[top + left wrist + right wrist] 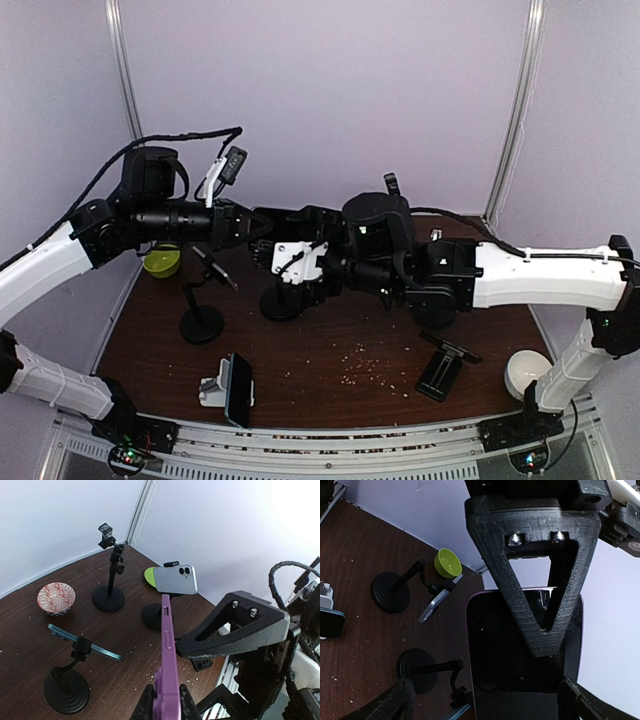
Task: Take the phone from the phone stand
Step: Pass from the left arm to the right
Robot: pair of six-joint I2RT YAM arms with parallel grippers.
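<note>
The purple phone (pixel 167 650) shows edge-on in the left wrist view, in the air above the brown table (pixel 30 645). My left gripper (pixel 165 703) is shut on its lower end. In the right wrist view its dark screen (pixel 495 645) faces the camera, with a left finger (pixel 535 520) lying on it. My right gripper (pixel 494 701) is open, its fingers (pixel 402 700) wide apart on either side of the phone. One right finger (pixel 225 642) reaches the phone's side. In the top view both grippers (pixel 262 228) (pixel 300 262) meet above a black stand base (pixel 283 300). The phone's dark screen shows there, and no stand clamp shows on it.
A stand with a teal phone (pixel 82 647), a stand with a silver phone (pixel 175 579), an empty stand (pixel 112 570), a patterned bowl (pixel 56 598) and a green bowl (pixel 162 262). Near the front are a phone on a white stand (pixel 235 390), a black folding stand (pixel 440 370) and a white bowl (pixel 525 375).
</note>
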